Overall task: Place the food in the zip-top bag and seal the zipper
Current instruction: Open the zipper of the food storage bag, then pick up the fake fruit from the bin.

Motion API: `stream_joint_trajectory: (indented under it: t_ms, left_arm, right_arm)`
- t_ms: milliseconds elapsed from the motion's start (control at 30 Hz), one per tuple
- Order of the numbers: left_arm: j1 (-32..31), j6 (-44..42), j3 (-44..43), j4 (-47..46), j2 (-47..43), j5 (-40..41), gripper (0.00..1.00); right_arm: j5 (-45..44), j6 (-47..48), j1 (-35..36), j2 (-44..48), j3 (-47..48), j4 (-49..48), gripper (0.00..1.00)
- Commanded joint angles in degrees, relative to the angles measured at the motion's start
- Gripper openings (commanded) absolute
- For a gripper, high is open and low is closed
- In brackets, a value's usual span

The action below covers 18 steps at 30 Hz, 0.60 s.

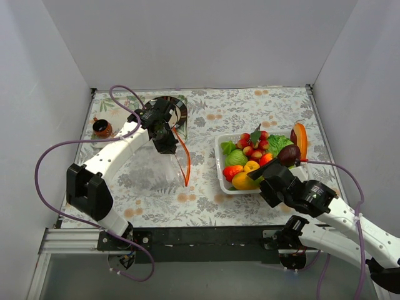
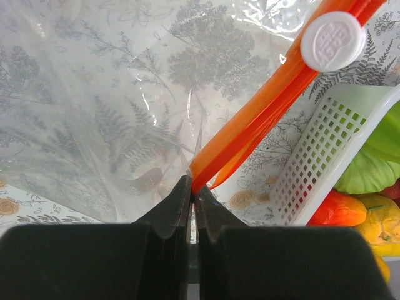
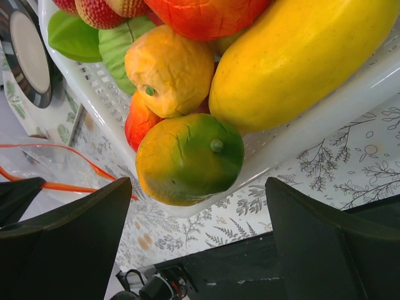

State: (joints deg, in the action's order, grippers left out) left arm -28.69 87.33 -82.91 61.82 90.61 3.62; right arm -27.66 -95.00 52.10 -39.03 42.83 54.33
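Note:
The clear zip-top bag (image 1: 170, 164) hangs from my left gripper (image 1: 164, 136), left of the basket. Its orange-red zipper (image 1: 183, 159) runs down the bag's right edge. In the left wrist view my left gripper (image 2: 192, 189) is shut on the end of the zipper (image 2: 262, 115), which carries a white slider (image 2: 332, 40). The food (image 1: 256, 156) is piled in the white basket (image 1: 220, 150). My right gripper (image 1: 265, 170) is open at the basket's near edge. In the right wrist view its jaws (image 3: 197, 219) stand wide apart just below a green-orange fruit (image 3: 190, 159) and a big yellow fruit (image 3: 300, 56).
A dark round dish (image 1: 178, 109) lies behind the bag. A small brown cup (image 1: 102, 128) stands at the far left. A dark purple piece (image 1: 289, 154) and an orange piece (image 1: 301, 140) sit at the basket's right end. White walls enclose the table.

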Motion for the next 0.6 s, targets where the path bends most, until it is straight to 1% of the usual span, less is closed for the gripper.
stream_joint_trajectory:
  t_ms: [0,200,400,500,567]
  left_arm:
    - [-0.2,-0.7,-1.5,1.1,-0.9,0.8,0.0]
    - [-0.3,-0.8,-1.1,1.1,-1.0,0.9,0.0]
    - [-0.2,-0.7,-0.6,0.8,-1.2,0.6,0.0]
    - [-0.2,-0.7,-0.3,0.8,-1.3,0.6,0.0]
    - [-0.2,-0.8,-0.3,0.8,-1.2,0.5,0.0]
  right_arm:
    - [-4.9,-4.9,-0.2,0.9,-1.2,-3.3,0.95]
    - [-4.9,-6.0,-0.2,-1.2,-1.5,-4.5,0.93]
    - [-5.8,-6.5,-0.2,-2.5,-1.2,-5.3,0.89]
    - [-6.2,-7.2,-0.2,-2.8,-1.4,-4.9,0.84]
    - [-6.3,-7.7,-0.2,-2.7,-2.0,-4.8,0.79]
